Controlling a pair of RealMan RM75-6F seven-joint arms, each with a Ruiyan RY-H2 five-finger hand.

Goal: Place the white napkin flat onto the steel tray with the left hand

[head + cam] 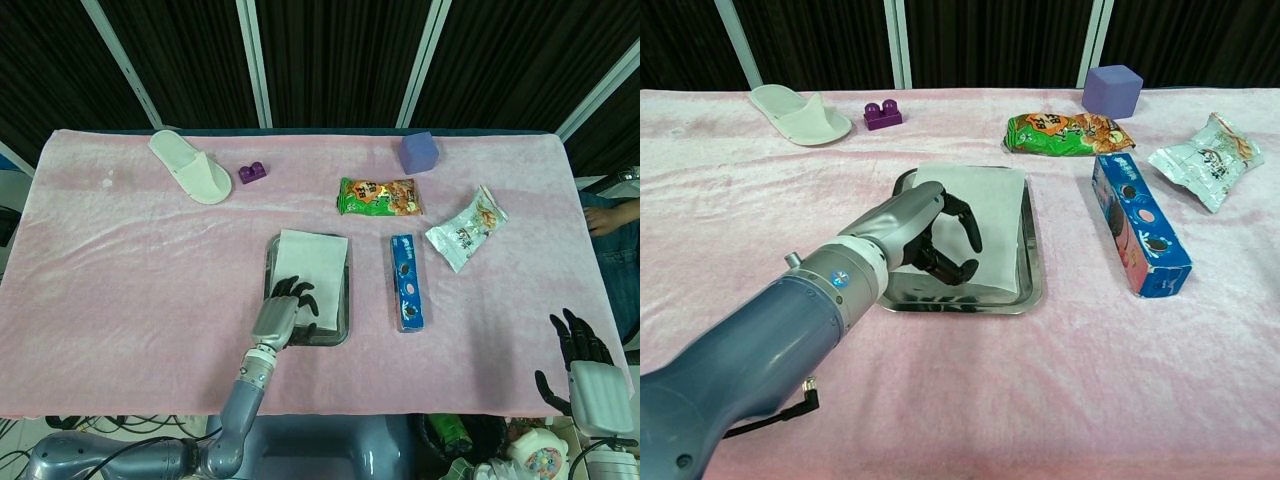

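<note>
The white napkin lies spread in the steel tray at the middle of the pink cloth. My left hand hovers low over the tray's near half, fingers bent and apart, their tips at the napkin's near part. I cannot tell whether they touch it, and nothing is pinched. The hand hides the napkin's near left corner. My right hand hangs off the table's near right corner with fingers spread, holding nothing.
A white slipper and a purple brick lie at the back left. A purple cube, green snack bag, white packet and blue cookie box sit right of the tray.
</note>
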